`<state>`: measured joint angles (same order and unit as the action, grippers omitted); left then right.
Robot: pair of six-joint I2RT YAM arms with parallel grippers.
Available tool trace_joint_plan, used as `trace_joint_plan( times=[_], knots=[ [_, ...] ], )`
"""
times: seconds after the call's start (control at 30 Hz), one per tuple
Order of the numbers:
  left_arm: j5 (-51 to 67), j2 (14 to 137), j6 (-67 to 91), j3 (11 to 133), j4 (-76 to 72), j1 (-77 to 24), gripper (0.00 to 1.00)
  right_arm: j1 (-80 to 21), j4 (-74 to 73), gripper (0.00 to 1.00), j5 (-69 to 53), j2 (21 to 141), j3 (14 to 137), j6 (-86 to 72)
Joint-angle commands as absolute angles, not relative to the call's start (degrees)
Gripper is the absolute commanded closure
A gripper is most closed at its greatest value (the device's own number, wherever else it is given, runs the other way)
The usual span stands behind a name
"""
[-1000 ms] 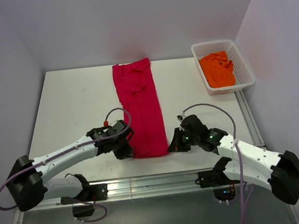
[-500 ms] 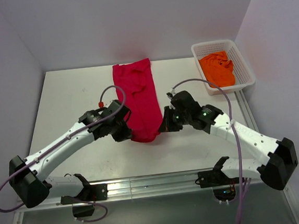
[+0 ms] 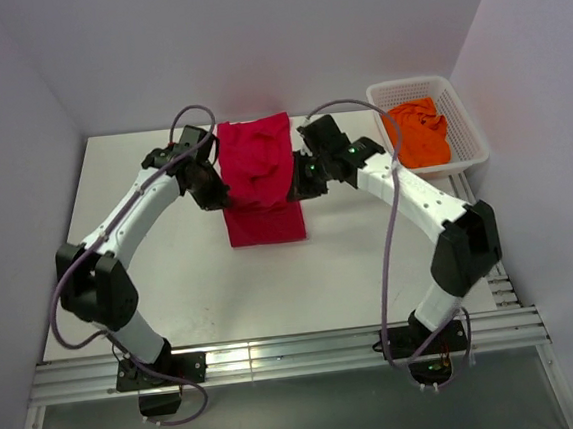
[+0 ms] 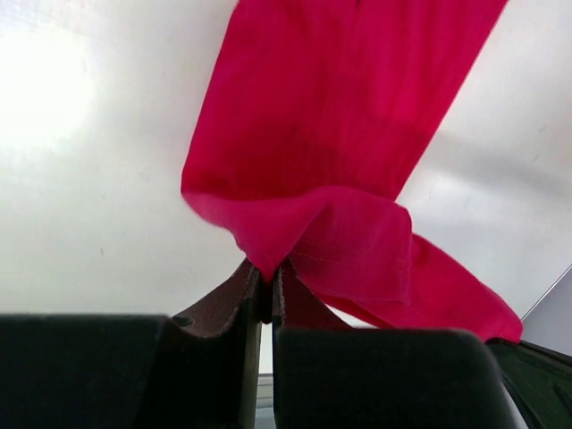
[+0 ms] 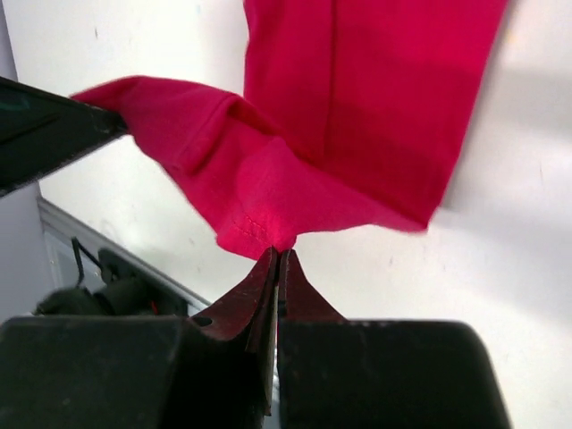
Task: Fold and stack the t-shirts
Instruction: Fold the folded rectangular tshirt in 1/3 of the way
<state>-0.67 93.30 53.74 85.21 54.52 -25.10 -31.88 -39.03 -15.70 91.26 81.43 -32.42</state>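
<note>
Top external view: you see the crimson t-shirt (image 3: 260, 192) on the middle of the surface (image 3: 150, 257), its near part doubled back toward the far end. Your left pincer (image 4: 266, 275) is pinching one hem corner and your right pincer (image 5: 277, 257) the other, both held above the flat cloth. The orange t-shirt (image 3: 416, 133) lies crumpled in the white basket (image 3: 406, 86), far right.

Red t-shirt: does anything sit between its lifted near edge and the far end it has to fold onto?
Nothing visible does. The left gripper and right gripper each pinch a corner of the red t-shirt; only its own cloth lies ahead. The basket holding the orange t-shirt sits apart at the right.
</note>
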Motion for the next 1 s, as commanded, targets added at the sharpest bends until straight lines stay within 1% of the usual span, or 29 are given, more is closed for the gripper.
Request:
trace_joint_plan(
  times=[0.0,0.07,0.1,0.13,0.17,0.2,0.23,0.27,0.3,0.33,0.37,0.43,0.47,0.53,0.57,0.63,0.67,0.73,0.77,0.83,0.87,0.97],
  knots=[
    [2.81,100.68,46.77,92.87,52.82,-20.67,1.0,-29.45,-41.31,1.0,-16.08,99.03,90.33,-29.27],
    [3.95,105.18,45.36,96.13,52.65,-18.99,1.0,-28.74,-42.09,1.0,-15.56,105.43,96.29,-29.18],
    [4.83,109.99,43.79,99.98,52.73,-17.33,0.98,-28.48,-42.88,1.0,-15.21,107.73,98.76,-29.44],
    [5.53,112.47,43.16,102.02,52.73,-16.62,0.86,-27.87,-44.8,1.0,-14.16,112.19,101.23,-29.79],
    [5.62,114.94,42.63,106.04,52.65,-16.0,0.75,-27.51,-46.13,0.94,-13.54,114.5,106.47,-30.4],
    [6.06,119.75,41.41,108.26,52.65,-14.87,0.64,-27.25,-47.45,0.81,-13.1,116.7,109.48,-30.67],
    [6.15,121.97,41.22,110.72,53.08,-14.24,0.45,-26.64,-50.16,0.39,-11.62,120.63,112.38,-31.11],
    [6.5,124.17,41.22,113.27,53.96,-13.8,0.4,-26.54,-51.66,0.25,-10.91,122.5,118.33,-31.55],
    [7.37,127.67,41.22,118.86,55.7,-12.75,0.37,-26.37,-53.07,0.23,-10.29,124.17,121.43,-31.73],
    [8.17,128.66,41.31,121.09,56.16,-12.22,0.31,-26.11,-55.96,0.21,-9.67,126.71,124.25,-31.99],
    [8.87,129.02,41.4,122.59,55.99,-11.78,0.13,-25.93,-57.38,0.2,-9.06,127.7,129.24,-32.34],
    [9.58,126.75,41.83,121.82,53.28,-10.73,0.1,-25.84,-58.71,0.2,-8.7,127.71,131.56,-32.69],
    [9.49,125.69,42.1,119.99,52.65,-10.46,0.1,-25.75,-58.54,0.2,-8.27,126.84,130.44,-32.87],
    [9.23,122.44,42.01,118.57,52.82,-9.76,0.1,-25.75,-55.83,0.2,-8.44,122.2,126.23,-32.78],
    [8.18,121.39,41.75,117.0,53.34,-9.76,0.11,-25.66,-54.85,0.2,-8.35,120.34,120.99,-32.44],
    [7.39,117.26,41.83,113.92,53.79,-9.76,0.12,-25.58,-52.4,0.2,-8.17,115.0,115.25,-32.08],
    [7.47,113.68,42.18,108.69,53.18,-9.76,0.12,-25.58,-51.6,0.2,-8.0,113.22,109.74,-31.56],
    [8.0,109.71,42.8,102.25,51.16,-10.02,0.14,-25.49,-48.71,0.2,-8.26,108.49,103.74,-31.2],
    [8.0,107.95,43.24,95.78,49.15,-10.28,0.14,-25.58,-47.39,0.2,-8.35,106.98,98.06,-31.03],
    [8.26,103.2,44.64,89.15,46.33,-11.51,0.14,-25.4,-43.7,0.2,-9.57,103.99,92.66,-30.94],
    [8.78,101.18,45.69,83.55,43.97,-11.86,0.15,-25.31,-42.9,0.2,-9.93,103.45,88.9,-31.11],
    [11.33,100.28,47.01,75.97,41.4,-13.44,0.16,-25.23,-40.79,0.2,-11.16,103.27,84.65,-31.2]
  ],
)
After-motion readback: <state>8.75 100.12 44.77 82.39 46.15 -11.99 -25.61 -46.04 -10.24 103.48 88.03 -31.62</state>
